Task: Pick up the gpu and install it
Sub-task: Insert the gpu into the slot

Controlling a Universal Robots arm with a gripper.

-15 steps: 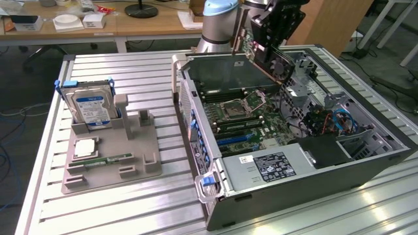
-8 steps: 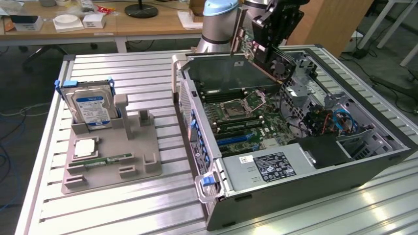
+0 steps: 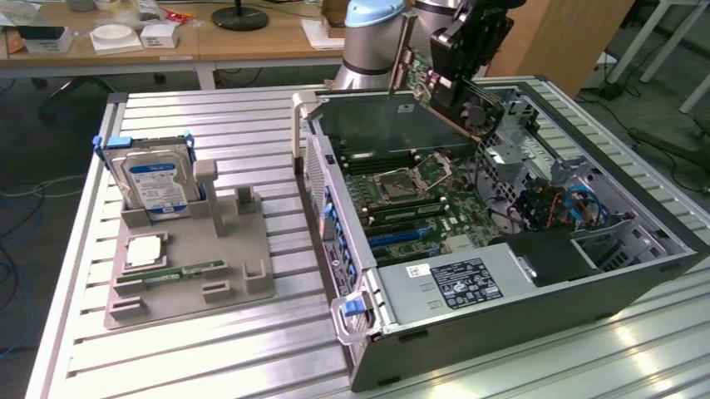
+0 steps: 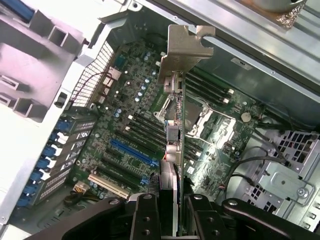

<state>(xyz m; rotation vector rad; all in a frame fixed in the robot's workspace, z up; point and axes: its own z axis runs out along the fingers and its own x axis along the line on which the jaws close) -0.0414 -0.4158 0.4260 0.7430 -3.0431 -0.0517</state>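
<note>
Gripper (image 4: 169, 202) clamped on the gpu (image 4: 172, 90), held above the open computer case (image 3: 500, 307).
Likely light, stiff and fragile; best pinched across the bare board, clear of the connector edge.

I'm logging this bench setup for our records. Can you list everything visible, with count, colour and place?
computer case: one, grey metal, side open, on the table toward the exterior view's right
motherboard: one, green, inside the case
power supply: one, silver with dark label, at the case's near end
gpu: one, dark with grey bracket, above the motherboard
fixture: one, grey, at the exterior view's left
hard drive: one, silver with blue-white label, upright in the fixture
memory stick: one, green, flat on the fixture
table: one, slatted silver
arm: one, silver and pale blue, behind the case
gripper: one, black, shut on the gpu
</note>
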